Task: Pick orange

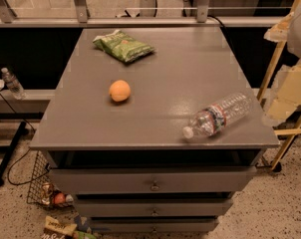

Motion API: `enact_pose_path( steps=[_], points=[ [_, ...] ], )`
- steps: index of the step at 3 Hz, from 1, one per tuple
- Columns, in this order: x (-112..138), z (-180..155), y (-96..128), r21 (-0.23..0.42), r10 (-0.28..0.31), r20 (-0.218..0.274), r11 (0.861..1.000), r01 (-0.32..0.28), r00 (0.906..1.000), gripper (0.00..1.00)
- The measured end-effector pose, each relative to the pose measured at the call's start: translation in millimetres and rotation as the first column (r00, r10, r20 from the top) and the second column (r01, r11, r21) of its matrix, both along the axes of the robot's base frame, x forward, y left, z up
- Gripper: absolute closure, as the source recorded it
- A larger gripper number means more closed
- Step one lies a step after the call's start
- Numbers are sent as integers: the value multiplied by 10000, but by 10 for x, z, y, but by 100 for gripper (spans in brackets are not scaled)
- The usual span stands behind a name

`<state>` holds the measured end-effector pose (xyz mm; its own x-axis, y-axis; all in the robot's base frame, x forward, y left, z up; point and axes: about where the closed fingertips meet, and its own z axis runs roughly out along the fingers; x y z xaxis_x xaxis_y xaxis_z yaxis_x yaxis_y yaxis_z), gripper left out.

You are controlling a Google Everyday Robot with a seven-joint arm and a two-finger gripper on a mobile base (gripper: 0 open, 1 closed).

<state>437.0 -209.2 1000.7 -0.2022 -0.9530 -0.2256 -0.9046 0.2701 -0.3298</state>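
Cabinet top point(190, 63), grey and flat, fills most of the camera view, with three things lying on it well apart from one another. The orange point(119, 90) sits alone on the left half of the surface, about midway between the back and front edges, touching nothing but the top itself. Behind it, near the back edge, a green snack bag point(123, 45) lies flat and slightly askew. Over to the right, close to the front edge, a clear water bottle point(218, 115) lies on its side, its white cap pointing toward the front left and its label band around the middle. Below the top, the cabinet's drawers point(153, 180) are stacked one under another, each with a small knob in the centre. On the speckled floor point(285, 208) at the cabinet's lower left stands a wire basket point(41, 180) with clutter in it, among it a small reddish item point(59, 198). Farther left a second, smaller bottle point(12, 83) stands upright on a low ledge, and a black cable point(11, 148) trails across the floor beneath it. A pale wooden frame point(275, 63) leans at the right side. I cannot tell from this view whether the gripper is spread or pressed together.
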Motion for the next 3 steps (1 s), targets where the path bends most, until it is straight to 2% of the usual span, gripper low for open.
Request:
enact_pose_path(
  steps=[1, 2, 3],
  points=[
    [0, 1, 0, 0, 0, 2, 10000, 0, 10000, 0],
    [24, -48, 43, 796, -197, 118, 9966, 187, 9997, 0],
    [474, -66, 368, 2368, 376, 632, 9702, -516, 9973, 0]
  ],
)
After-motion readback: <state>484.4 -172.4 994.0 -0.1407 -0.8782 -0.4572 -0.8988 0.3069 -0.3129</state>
